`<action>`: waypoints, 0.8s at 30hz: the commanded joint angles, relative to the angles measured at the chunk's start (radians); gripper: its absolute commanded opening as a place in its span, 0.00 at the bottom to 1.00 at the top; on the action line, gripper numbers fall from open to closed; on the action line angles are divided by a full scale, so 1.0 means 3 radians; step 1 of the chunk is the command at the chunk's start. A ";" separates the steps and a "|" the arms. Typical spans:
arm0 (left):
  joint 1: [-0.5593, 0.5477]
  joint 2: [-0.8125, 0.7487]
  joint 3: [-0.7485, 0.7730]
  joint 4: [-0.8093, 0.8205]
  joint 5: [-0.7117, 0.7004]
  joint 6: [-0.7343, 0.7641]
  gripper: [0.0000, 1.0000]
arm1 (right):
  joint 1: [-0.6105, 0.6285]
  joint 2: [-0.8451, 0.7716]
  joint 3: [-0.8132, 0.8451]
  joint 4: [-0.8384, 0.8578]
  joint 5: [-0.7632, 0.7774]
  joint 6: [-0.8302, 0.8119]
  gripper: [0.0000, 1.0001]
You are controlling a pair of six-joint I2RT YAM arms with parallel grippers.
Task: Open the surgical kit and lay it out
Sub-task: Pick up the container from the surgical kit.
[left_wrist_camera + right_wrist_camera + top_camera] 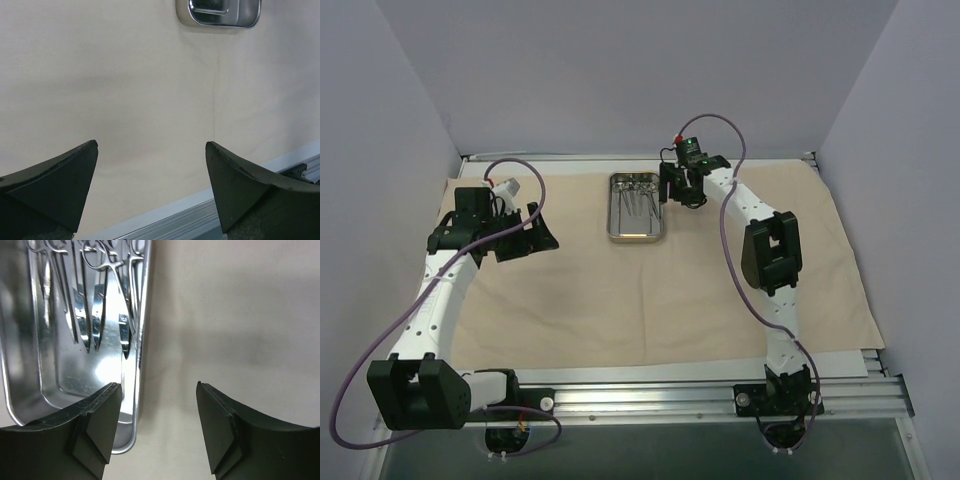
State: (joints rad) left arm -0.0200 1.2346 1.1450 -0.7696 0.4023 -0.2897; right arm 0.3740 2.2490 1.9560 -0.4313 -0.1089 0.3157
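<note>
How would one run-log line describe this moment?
cloth wrap: spread flat | steel tray: on cloth, instruments inside | left hand: open, empty | right hand: open, above tray edge

Pale lilac walls (620, 70) on three sides, plain. Slotted silver rail (650, 400) across near edge, running left to right. Thin white board (825, 364) just behind rail, only edge showing. Narrow metal strip (570, 157) at foot of far wall. Dark grey panel (650, 455) nearest camera.

Cloth wrap (650, 300) lies flat over the desk (840, 363); its middle and near edge offer open passage. Steel tray (636, 207) stands by the far edge, midway, instruments (95, 305) inside. Right pincer (157, 390), spread, hangs over the tray's right rim. Walls (380, 130) close the left, far and right edges.
</note>
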 commanded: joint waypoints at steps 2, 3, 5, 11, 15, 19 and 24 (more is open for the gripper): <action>-0.0015 -0.0004 0.0197 -0.0104 -0.0170 0.0066 1.00 | 0.0037 0.0239 0.0352 -0.0050 -0.0164 0.0001 0.61; -0.0015 -0.0004 0.0177 -0.0104 -0.0170 0.0051 0.90 | 0.0037 0.0275 0.0388 -0.0050 -0.0179 0.0001 0.60; -0.0015 0.0006 0.0167 -0.0104 -0.0088 0.0040 0.84 | 0.0042 0.0352 0.0429 -0.0010 -0.0245 0.0016 0.58; -0.0015 -0.0004 0.0167 -0.0129 -0.0078 0.0076 0.70 | 0.0037 0.0603 0.0659 -0.0102 -0.0337 -0.0030 0.44; -0.0010 -0.0015 0.0172 -0.0134 -0.0068 0.0091 0.67 | 0.0042 0.0684 0.0797 -0.0132 -0.0358 -0.0055 0.36; -0.0015 -0.0015 0.0121 -0.0124 -0.0017 0.0081 0.63 | 0.0011 0.0863 0.1011 -0.0254 -0.0434 -0.0096 0.16; -0.0010 -0.0040 0.0090 -0.0150 -0.0006 0.0071 0.61 | -0.0020 0.0864 0.1074 -0.0306 -0.0435 -0.0117 0.00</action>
State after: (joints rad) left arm -0.0200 1.2423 1.1530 -0.8116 0.3775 -0.2787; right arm 0.3782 2.5294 2.2578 -0.4927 -0.2218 0.2886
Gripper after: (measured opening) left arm 0.617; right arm 0.081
